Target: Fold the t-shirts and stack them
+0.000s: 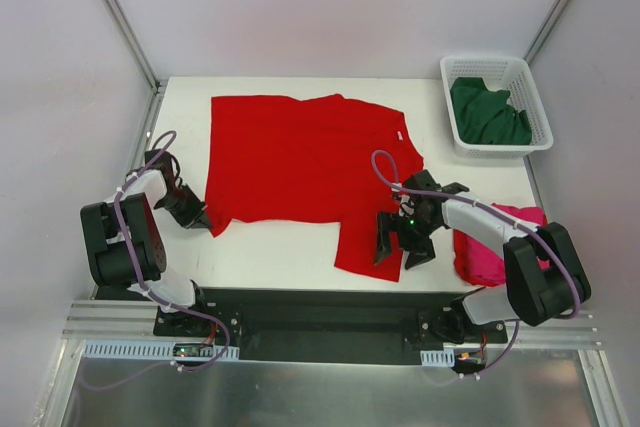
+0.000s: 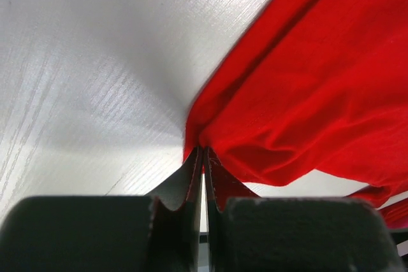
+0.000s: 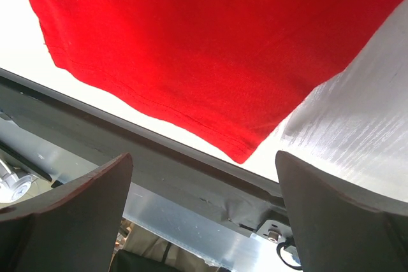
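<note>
Top external view: the red shirt (image 1: 300, 162) lies spread on the table (image 1: 280, 252), one corner at the tips of the left pincer (image 1: 200, 219). Its fingers are pressed together, seemingly nipping a fold of red cloth (the pinch itself is hard to see). The right pincer (image 1: 403, 247) stands wide, the shirt's near corner just ahead of it. A pink shirt (image 1: 485, 259) is bunched just to its right, and a green shirt (image 1: 487, 112) sits in the basket (image 1: 497, 59) well beyond.
</note>
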`<state>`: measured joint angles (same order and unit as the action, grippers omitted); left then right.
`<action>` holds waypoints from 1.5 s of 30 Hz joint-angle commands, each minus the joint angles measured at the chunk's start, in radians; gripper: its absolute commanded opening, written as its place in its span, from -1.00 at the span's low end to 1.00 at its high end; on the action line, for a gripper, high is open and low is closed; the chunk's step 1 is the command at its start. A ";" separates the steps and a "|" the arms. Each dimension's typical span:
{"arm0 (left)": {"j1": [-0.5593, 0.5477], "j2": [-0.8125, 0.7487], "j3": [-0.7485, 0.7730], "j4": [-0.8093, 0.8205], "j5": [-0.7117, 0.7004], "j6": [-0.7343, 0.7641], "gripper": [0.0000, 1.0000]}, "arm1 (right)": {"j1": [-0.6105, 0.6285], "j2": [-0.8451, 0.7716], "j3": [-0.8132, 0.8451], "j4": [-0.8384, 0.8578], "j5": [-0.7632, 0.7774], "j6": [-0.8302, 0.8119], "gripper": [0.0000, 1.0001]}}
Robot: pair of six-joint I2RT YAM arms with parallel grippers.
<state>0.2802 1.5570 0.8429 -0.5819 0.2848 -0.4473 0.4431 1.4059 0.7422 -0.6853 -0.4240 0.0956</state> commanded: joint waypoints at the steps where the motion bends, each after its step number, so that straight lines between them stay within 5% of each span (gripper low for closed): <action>1: -0.010 -0.029 0.028 -0.047 -0.036 0.024 -1.00 | 0.005 0.005 0.005 -0.008 -0.005 -0.011 0.95; 13: -0.015 -0.064 0.145 -0.167 -0.177 0.081 -1.00 | 0.005 0.011 -0.007 -0.008 -0.009 -0.014 0.95; 25: -0.015 -0.058 0.096 -0.193 -0.190 0.104 -0.96 | 0.003 0.007 -0.023 -0.007 -0.013 -0.017 0.95; 33: -0.015 -0.106 0.099 -0.217 -0.173 0.096 0.61 | 0.005 -0.024 -0.020 0.004 -0.025 -0.001 0.95; 45: -0.015 -0.043 0.050 -0.121 -0.015 0.091 0.64 | 0.054 -0.116 -0.049 0.029 0.031 0.070 0.86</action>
<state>0.2737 1.4914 0.9081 -0.7349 0.1837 -0.3538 0.4633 1.3445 0.6868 -0.6395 -0.4278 0.1314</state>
